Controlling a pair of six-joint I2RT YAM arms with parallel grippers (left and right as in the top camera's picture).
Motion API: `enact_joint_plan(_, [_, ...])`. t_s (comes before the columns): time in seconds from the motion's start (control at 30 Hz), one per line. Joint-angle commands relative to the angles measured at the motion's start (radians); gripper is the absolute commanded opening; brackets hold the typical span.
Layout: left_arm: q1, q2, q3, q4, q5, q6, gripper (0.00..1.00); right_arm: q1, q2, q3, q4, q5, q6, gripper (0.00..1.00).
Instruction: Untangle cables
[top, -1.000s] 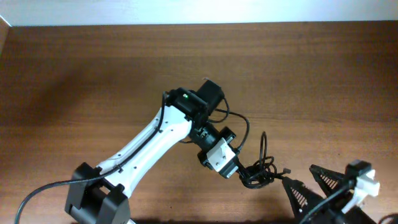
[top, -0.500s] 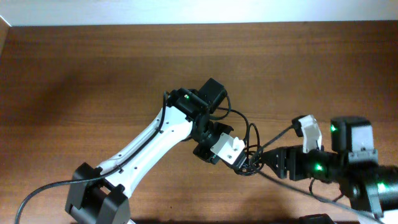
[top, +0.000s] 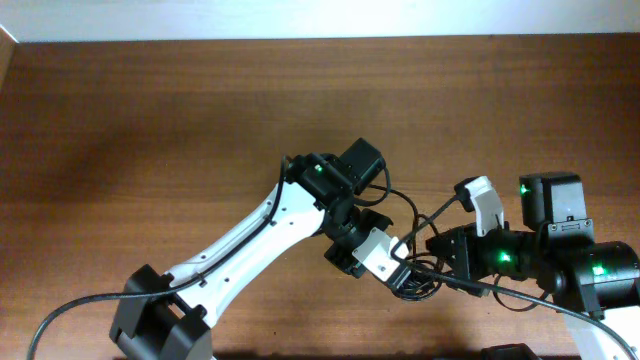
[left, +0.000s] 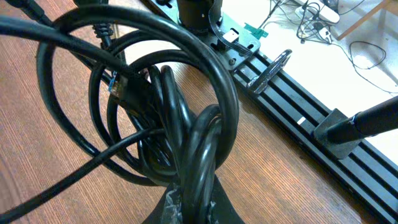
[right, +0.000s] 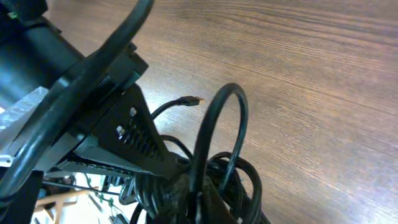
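Black cables (top: 418, 287) stay clenched in left gripper (top: 397, 274); right gripper (top: 428, 264) has arrived alongside, grip unclear, so pulling apart looks next.

A brown wooden table (top: 150, 120) with fine grain fills the overhead view, and a pale strip (top: 300, 18) runs along its edge at 12 o'clock. In the left wrist view a black rail (left: 311, 134) borders the table edge from 12 toward 4 o'clock. A green piece (left: 252, 30) and a metal clamp handle (left: 273, 65) sit on it near 1 o'clock. Beyond lies a white floor (left: 348, 81), with loose cords (left: 311, 18) and a wooden leg (left: 367, 12) at 1 to 2 o'clock.
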Motion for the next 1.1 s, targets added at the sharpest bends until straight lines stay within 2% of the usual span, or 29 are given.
enact_joint_plan(0.0, [-0.003,-0.026,0.018,-0.031,0.053,-0.109,0.0,-0.003,-0.001,0.005,0.008,0.156,0.012,0.04])
enact_joint_plan(0.1, [-0.003,-0.026,0.018,-0.13,0.068,-0.11,0.0,-0.003,-0.001,0.005,0.108,0.282,0.14,0.04])
enact_joint_plan(0.23, [-0.06,-0.026,0.018,-0.163,0.068,-0.095,0.0,-0.003,0.001,0.005,0.188,0.369,0.143,0.06])
enact_joint_plan(0.27, [-0.082,-0.026,0.018,-0.159,0.068,-0.095,0.0,-0.003,0.001,0.005,0.178,0.375,0.142,0.35])
enact_joint_plan(0.33, [-0.102,-0.026,0.018,-0.159,0.067,-0.095,0.0,-0.003,0.001,0.005,0.154,0.433,0.142,0.61])
enact_joint_plan(0.4, [-0.105,-0.026,0.018,-0.161,0.068,-0.096,0.0,-0.003,0.001,0.005,0.122,0.479,0.142,0.77])
enact_joint_plan(0.43, [-0.105,-0.026,0.018,-0.161,0.068,-0.096,0.0,-0.003,0.001,0.005,0.114,0.479,0.142,0.8])
enact_joint_plan(0.6, [-0.105,-0.026,0.018,-0.155,0.051,-0.096,0.0,-0.003,0.0,0.005,0.057,0.412,0.142,0.81])
enact_joint_plan(0.73, [-0.105,-0.026,0.018,-0.154,-0.062,-0.097,0.0,-0.003,-0.015,0.005,0.028,0.266,0.088,0.75])
enact_joint_plan(0.8, [-0.105,-0.026,0.018,-0.121,-0.127,-0.179,0.0,-0.003,-0.033,0.005,0.003,0.227,0.078,0.71])
enact_joint_plan(0.97, [-0.105,-0.026,0.018,-0.053,-0.16,-0.225,0.0,-0.003,-0.059,0.005,-0.063,0.157,0.065,0.71])
enact_joint_plan(1.0, [-0.105,-0.026,0.018,-0.027,-0.159,-0.236,0.0,-0.003,-0.059,0.005,-0.077,0.157,0.065,0.69])
enact_joint_plan(1.07, [-0.105,-0.026,0.018,0.012,-0.158,-0.273,0.0,-0.003,-0.059,0.005,-0.091,0.157,0.066,0.52])
